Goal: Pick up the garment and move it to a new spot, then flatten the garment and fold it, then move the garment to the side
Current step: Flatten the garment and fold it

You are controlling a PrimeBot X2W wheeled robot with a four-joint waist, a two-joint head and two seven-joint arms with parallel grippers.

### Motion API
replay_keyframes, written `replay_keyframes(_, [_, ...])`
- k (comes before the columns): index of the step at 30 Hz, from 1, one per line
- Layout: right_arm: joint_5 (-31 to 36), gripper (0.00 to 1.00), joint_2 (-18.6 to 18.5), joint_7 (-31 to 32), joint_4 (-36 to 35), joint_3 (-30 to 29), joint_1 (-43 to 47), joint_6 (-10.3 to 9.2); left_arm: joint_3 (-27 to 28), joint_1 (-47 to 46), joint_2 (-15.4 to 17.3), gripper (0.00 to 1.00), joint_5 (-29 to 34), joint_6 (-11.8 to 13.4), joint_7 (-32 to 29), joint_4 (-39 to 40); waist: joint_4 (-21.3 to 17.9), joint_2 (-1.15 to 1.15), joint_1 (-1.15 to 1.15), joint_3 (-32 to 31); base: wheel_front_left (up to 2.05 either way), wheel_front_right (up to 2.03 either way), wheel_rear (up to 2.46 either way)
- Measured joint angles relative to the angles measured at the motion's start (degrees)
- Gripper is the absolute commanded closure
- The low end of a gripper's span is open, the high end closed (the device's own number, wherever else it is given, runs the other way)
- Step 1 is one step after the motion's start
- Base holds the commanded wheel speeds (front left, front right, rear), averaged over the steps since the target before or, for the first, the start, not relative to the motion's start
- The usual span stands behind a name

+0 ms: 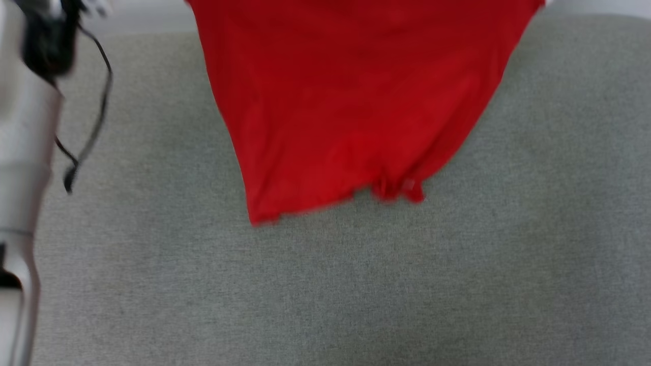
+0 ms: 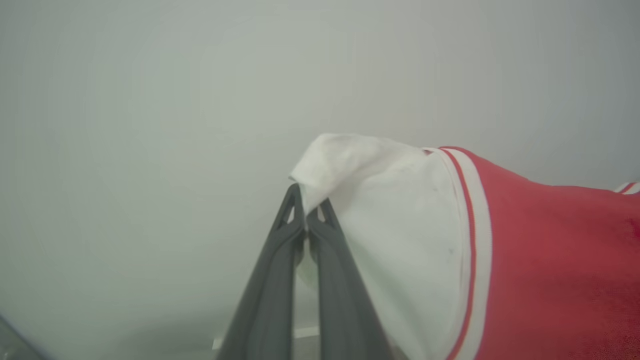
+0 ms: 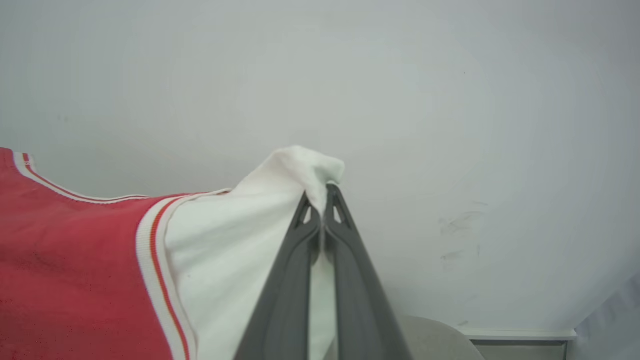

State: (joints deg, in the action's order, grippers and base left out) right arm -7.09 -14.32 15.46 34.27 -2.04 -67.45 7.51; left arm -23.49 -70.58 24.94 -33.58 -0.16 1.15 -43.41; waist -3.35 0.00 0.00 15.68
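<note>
Garment (image 1: 356, 101) hanging above grey surface (image 1: 325, 295), left fingers (image 2: 270, 290) clamping one white sleeve (image 2: 400, 225), right fingers (image 3: 287, 290) the other

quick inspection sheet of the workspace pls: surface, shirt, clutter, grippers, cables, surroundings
surface: grey, cloth-covered
garment: red, hanging spread out, hem low over the surface; whether it touches cannot be told
clutter: nothing seen
left gripper: shut on one white sleeve
right gripper: shut on the other white sleeve
cables: black cable loops off the left arm, apart from the garment
surroundings: plain pale wall
</note>
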Motion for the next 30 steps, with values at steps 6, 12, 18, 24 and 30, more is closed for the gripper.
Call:
replay_keyframes(6, [3.16, 1.00, -0.08, -8.14, 2.55, 0.07, -12.59, 0.00, 1.26, -11.93, 0.26, 1.00, 1.54, -1.18, 7.25, -3.91, -0.56, 0.00, 0.01, 5.22, 0.00, 0.00, 0.00])
replay_keyframes(12, [4.59, 1.00, 0.87, -13.49, 5.79, 2.22, -22.68, 0.00, 1.40, -20.22, 1.33, 1.00, 2.87, -2.23, 10.92, -6.66, -1.20, 0.00, 0.00, 9.30, 0.00, 0.00, 0.00])
replay_keyframes(18, [4.53, 1.00, 1.53, -16.27, 9.90, 5.81, -27.78, 0.00, 1.37, -23.15, 1.49, 1.00, 3.64, -3.33, 12.80, -8.26, -1.30, 0.00, 0.01, 13.14, 0.00, 0.00, 0.00])
replay_keyframes(24, [3.39, 1.00, 3.48, -16.67, 15.23, 9.33, -27.64, 0.00, 0.80, -21.96, -0.19, 1.00, 3.21, -4.69, 13.44, -12.03, -0.58, 0.00, 0.01, 15.91, 0.00, 0.00, 0.00])
replay_keyframes(30, [0.88, 1.00, 5.24, -16.03, 22.27, 11.51, -24.82, 0.00, 0.74, -18.56, -2.72, 1.00, 1.59, -5.90, 13.68, -16.33, 0.39, 0.00, 0.00, 17.12, 0.00, 0.00, 0.00])
